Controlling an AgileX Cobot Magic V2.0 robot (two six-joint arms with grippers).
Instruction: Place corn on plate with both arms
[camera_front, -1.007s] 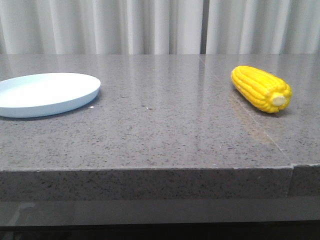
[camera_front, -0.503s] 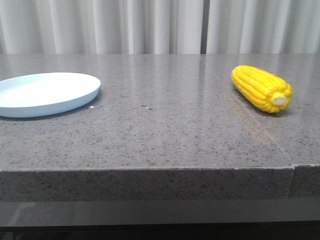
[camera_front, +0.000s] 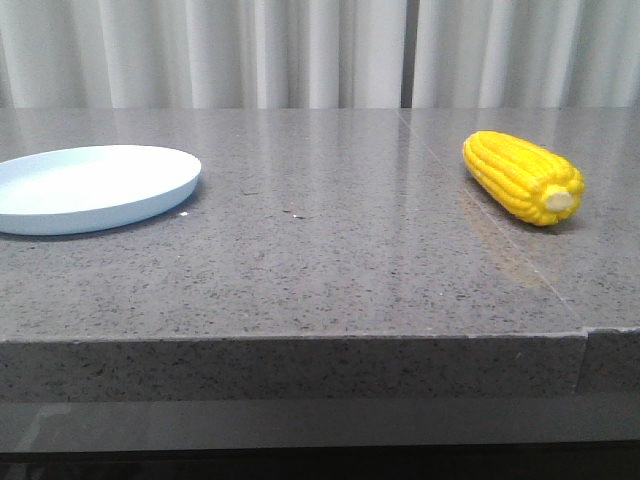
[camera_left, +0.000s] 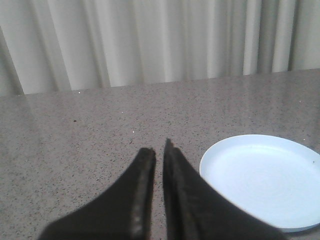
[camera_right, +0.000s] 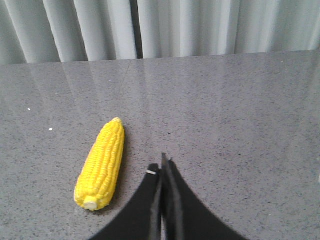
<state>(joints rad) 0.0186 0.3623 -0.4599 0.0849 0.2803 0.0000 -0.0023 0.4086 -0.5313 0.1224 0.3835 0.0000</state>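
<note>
The yellow corn (camera_front: 522, 177) lies on the grey stone table at the right, its cream stub end toward the front. It also shows in the right wrist view (camera_right: 102, 163), beside and apart from my right gripper (camera_right: 160, 169), which is shut and empty. The pale blue plate (camera_front: 95, 186) sits at the left of the table. In the left wrist view the plate (camera_left: 265, 179) lies beside my left gripper (camera_left: 158, 148), whose black fingers are nearly together with nothing between them. Neither gripper shows in the front view.
The grey speckled table (camera_front: 320, 250) has a front edge near the camera and a seam at the right. White curtains (camera_front: 300, 50) hang behind the table's far edge.
</note>
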